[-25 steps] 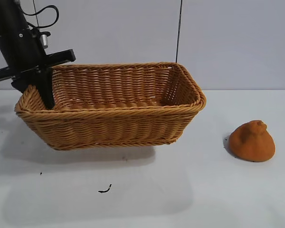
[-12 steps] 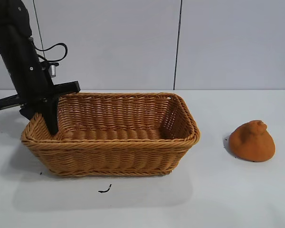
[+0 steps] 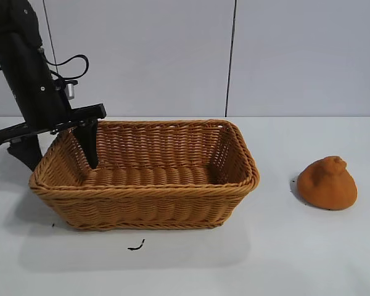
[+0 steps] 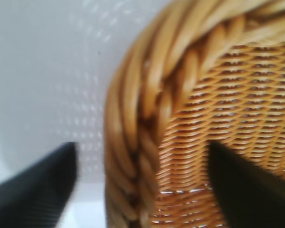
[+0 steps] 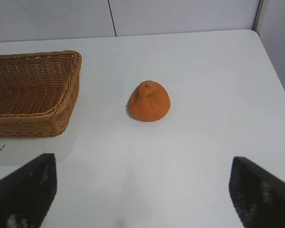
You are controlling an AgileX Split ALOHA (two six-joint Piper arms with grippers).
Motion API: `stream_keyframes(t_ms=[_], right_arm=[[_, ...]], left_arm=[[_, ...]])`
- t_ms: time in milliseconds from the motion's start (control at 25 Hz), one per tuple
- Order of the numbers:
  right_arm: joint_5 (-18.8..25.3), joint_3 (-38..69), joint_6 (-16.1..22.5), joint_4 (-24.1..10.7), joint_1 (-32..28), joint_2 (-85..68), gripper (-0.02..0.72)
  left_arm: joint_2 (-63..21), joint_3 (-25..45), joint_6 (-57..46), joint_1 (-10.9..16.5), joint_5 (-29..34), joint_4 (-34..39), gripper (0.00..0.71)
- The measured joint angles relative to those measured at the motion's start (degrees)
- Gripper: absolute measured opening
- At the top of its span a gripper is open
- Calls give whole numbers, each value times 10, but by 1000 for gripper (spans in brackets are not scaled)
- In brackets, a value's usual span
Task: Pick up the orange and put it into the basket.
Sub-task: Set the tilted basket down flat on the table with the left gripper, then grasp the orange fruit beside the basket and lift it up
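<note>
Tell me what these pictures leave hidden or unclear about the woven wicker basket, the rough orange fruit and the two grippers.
- Tan woven wicker basket: its floor is partly hidden by the near wall in the exterior view; the right wrist view cuts it off at the edge.
- Matte orange fruit: its far side is unseen.
- Left gripper: the outer finger's tip sits behind the basket corner; the left wrist view is blurred.
- Right gripper: absent from the exterior view; only its fingertips show.

The light is bright and even, falling from above. The tan woven wicker basket (image 3: 148,203) lays a soft grey shadow on the white table (image 3: 296,259). The bumpy orange fruit (image 3: 327,183) has a small dark shadow at its side. The left wrist view is blurry up close, with faint shiny spots.
</note>
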Motion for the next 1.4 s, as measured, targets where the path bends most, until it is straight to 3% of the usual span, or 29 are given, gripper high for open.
stream_keyframes(t_ms=[240, 520, 800, 920, 1120, 1400], right_arm=[[1, 0, 0, 0, 0, 0, 679], [1, 0, 0, 0, 0, 0, 679], [1, 0, 0, 0, 0, 0, 679], [1, 0, 0, 0, 0, 0, 679], [1, 0, 0, 0, 0, 0, 679], [1, 0, 0, 0, 0, 0, 679]], left_arm=[[-39, -86, 0, 0, 3, 5, 694], [-63, -133, 2, 9, 6, 85, 694], [-63, -133, 2, 67, 6, 127, 694], [-64, -133, 2, 117, 6, 130, 694], [-101, -98, 2, 149, 5, 131, 694], [-194, 6, 11, 151, 5, 147, 694]])
